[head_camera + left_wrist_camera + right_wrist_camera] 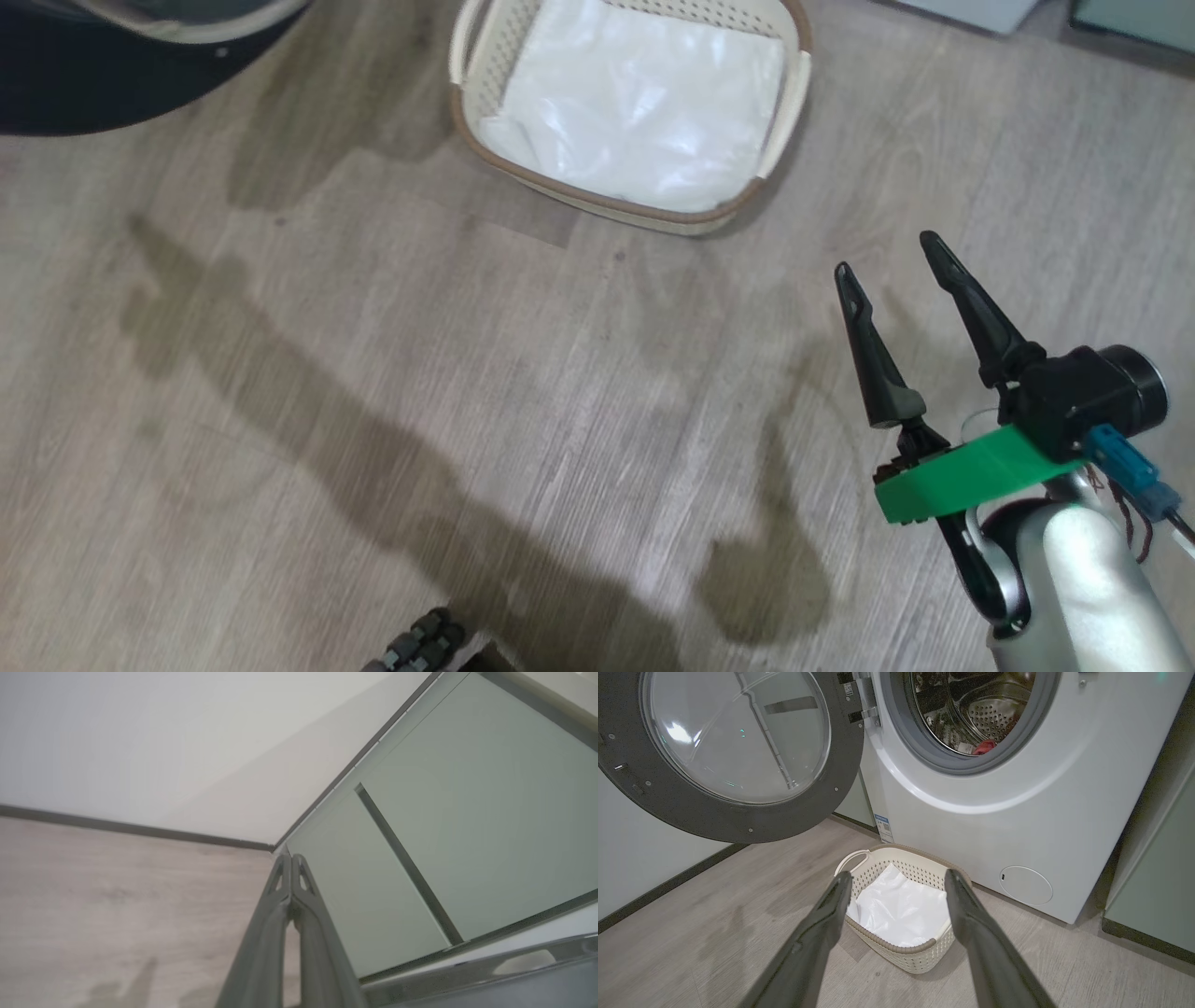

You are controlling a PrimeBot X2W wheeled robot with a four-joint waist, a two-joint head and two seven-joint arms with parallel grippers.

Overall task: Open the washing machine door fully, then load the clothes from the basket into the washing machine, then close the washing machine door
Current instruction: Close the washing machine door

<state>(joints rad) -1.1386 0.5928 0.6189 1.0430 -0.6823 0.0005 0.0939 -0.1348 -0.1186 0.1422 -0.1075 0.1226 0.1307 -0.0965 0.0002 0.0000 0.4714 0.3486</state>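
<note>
Right fingers (873, 355) stand wide apart, empty. Just ahead sits the basket (920, 956), a white sheet (901, 914) inside. Beyond it is the washer (1017, 812), door (738, 821) swung open at their left, red clothes (984, 746) in its drum (994, 714). Left fingers (275, 924) press together, empty.

grey wood-look floor (373, 392), streaked with shadows; the basket (493, 56) sits flat on it, just before the washing machine (1017, 826), which stands on the same planks beside a pale green cabinet (1153, 877).
</note>
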